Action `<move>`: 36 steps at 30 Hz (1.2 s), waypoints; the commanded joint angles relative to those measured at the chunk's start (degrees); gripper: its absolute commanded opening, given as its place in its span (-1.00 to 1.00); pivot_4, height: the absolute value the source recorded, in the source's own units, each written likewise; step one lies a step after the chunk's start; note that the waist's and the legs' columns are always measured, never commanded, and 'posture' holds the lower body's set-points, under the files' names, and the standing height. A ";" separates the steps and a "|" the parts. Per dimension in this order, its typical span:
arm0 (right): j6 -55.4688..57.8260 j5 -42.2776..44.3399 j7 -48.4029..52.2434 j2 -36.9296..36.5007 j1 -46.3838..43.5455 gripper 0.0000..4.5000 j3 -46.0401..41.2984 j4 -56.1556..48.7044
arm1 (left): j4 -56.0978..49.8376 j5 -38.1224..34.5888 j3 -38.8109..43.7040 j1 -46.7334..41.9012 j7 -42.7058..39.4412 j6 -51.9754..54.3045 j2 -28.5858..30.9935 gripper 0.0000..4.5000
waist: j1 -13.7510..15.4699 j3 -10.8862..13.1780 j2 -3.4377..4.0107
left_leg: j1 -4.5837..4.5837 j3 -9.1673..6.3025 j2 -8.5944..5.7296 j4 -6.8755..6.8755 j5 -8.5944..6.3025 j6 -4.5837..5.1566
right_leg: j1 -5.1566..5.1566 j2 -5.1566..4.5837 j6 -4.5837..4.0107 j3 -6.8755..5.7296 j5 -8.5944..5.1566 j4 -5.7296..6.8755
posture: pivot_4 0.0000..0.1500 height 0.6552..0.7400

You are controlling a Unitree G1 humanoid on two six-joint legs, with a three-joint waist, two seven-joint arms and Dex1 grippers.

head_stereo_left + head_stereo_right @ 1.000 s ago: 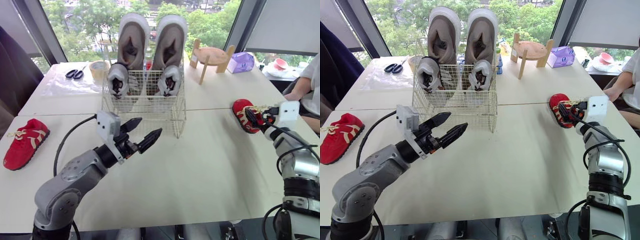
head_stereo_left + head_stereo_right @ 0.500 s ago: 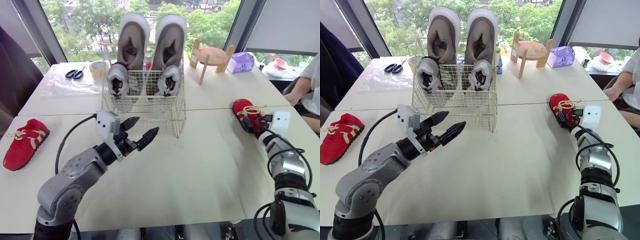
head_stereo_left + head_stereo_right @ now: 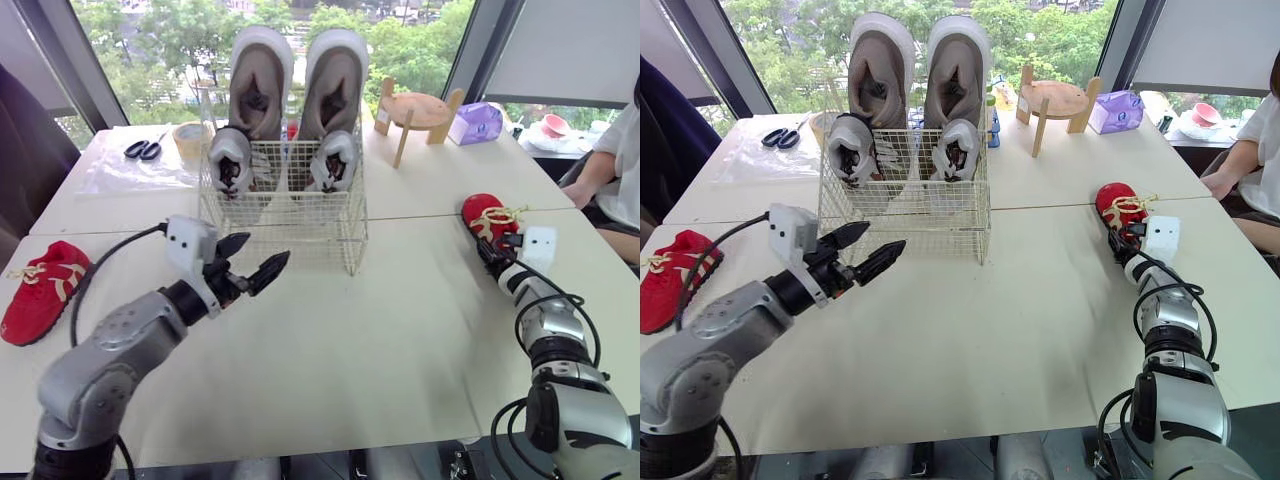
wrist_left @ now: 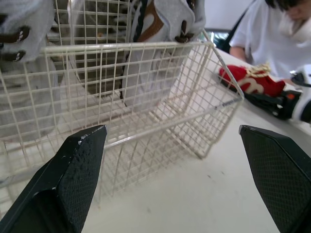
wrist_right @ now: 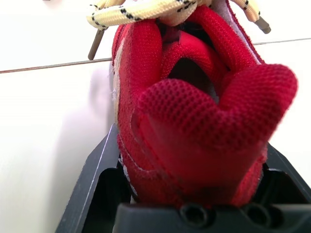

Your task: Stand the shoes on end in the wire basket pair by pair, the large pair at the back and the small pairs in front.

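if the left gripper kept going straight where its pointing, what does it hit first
Most likely the front mesh of the wire basket, low and toward its right corner. The left gripper aims its open fingers at it across bare table, though depth is hard to judge.

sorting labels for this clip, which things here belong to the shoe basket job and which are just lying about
Job: wire basket, large grey pair, small grey pair, right red shoe, left red shoe.
Lying about: scissors, tape roll, wooden stand, tissue pack.
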 commanded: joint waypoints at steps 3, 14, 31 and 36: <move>-1.31 1.43 1.06 -6.37 -15.81 -0.03 -0.82 -13.26 | 12.08 -21.91 13.30 -13.03 2.99 0.44 5.83 1.00 | -0.18 0.39 0.59 | -0.06 0.03 -0.04 0.05 0.01 -0.01 | -0.12 0.00 0.01 0.03 0.01 0.03 | 1.00 1.00; 9.79 10.46 36.39 -10.44 -37.05 -0.03 12.96 -39.00 | 43.52 -41.78 8.03 -47.74 5.52 8.74 9.69 1.00 | 0.15 0.32 0.31 | -0.26 -0.24 0.15 -0.35 -0.14 0.15 | -0.17 0.34 0.19 -0.17 -0.09 -0.02 | 1.00 1.00; 7.50 7.08 43.99 -9.41 -32.80 -0.03 18.70 -46.41 | 59.12 -22.95 -2.03 -63.27 -17.11 19.58 11.91 1.00 | 0.05 0.37 0.32 | -0.60 -0.09 -0.22 0.00 0.00 -0.08 | -0.39 -0.05 0.29 -0.25 -0.04 -0.03 | 1.00 1.00; 8.74 7.38 44.00 -9.37 -31.37 -0.03 18.83 -48.52 | 61.21 -16.98 -2.27 -64.92 -21.83 18.68 10.22 0.40 | 0.03 0.37 0.32 | -0.65 -0.07 -0.22 -0.01 0.00 -0.08 | -0.44 -0.05 0.29 -0.24 -0.04 -0.01 | 1.00 1.00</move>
